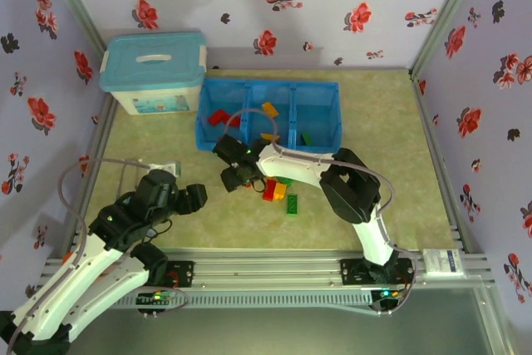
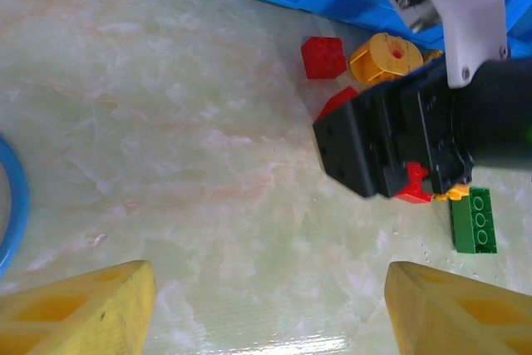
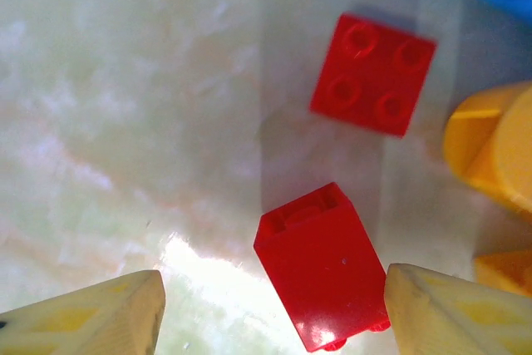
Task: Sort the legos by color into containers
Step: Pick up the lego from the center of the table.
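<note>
Legos (image 1: 277, 191), small rigid studded plastic bricks in red, yellow-orange and green, lie loose in a cluster at mid-table, at 6 o'clock from the low bright blue plastic tray (image 1: 268, 82). A few sit in its compartments: red at the 9 o'clock end, yellow-orange in the middle, something green at the 3 o'clock end.

Handling (judged): each brick is light, stiff and glossy, so likely to slip or twist under an uneven pinch. The flat opposite side walls are the place to hold, not studs or corners.

Surroundings, in order of size:
- Pale green marbled tabletop (image 1: 399, 172).
- White storage box with teal lid (image 1: 154, 68), at 10 o'clock from the tray, well apart from the cluster.
- Right gripper (image 3: 270, 313), jaws wide and straddling a tilted red brick (image 3: 320, 263). The 3 o'clock finger is just beside it, the other well apart, so nothing is gripped.
- Left gripper (image 2: 266, 313), jaws wide and empty over bare table at 9 o'clock from the cluster.
- Round-ended yellow-orange brick (image 3: 495, 147) at 2 o'clock and a red four-stud brick (image 3: 374, 74) at 12 o'clock from the tilted brick. Both are near enough to be nudged.
- Green brick (image 2: 474, 220) at the cluster's outer edge.
</note>
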